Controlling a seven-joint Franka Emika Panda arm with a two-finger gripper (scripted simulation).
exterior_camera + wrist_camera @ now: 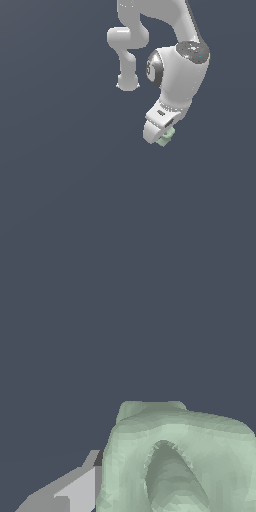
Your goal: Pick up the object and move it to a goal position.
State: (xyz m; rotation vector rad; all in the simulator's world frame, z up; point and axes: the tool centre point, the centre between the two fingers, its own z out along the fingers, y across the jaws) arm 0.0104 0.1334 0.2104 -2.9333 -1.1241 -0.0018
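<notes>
The object [165,137] is a small pale mint-green blocky piece. In the exterior view it sits at the tip of my white gripper [159,135], mostly hidden behind the fingers, a little right of centre. In the wrist view the object [175,456] fills much of the picture, showing its recessed hollow, with one grey finger [75,488] pressed against its side. My gripper is shut on the object. No goal marker shows in either view.
The white arm [175,65] bends down from the top of the exterior view. Everything else is a plain dark grey-blue surface [60,175] with no other objects or edges in view.
</notes>
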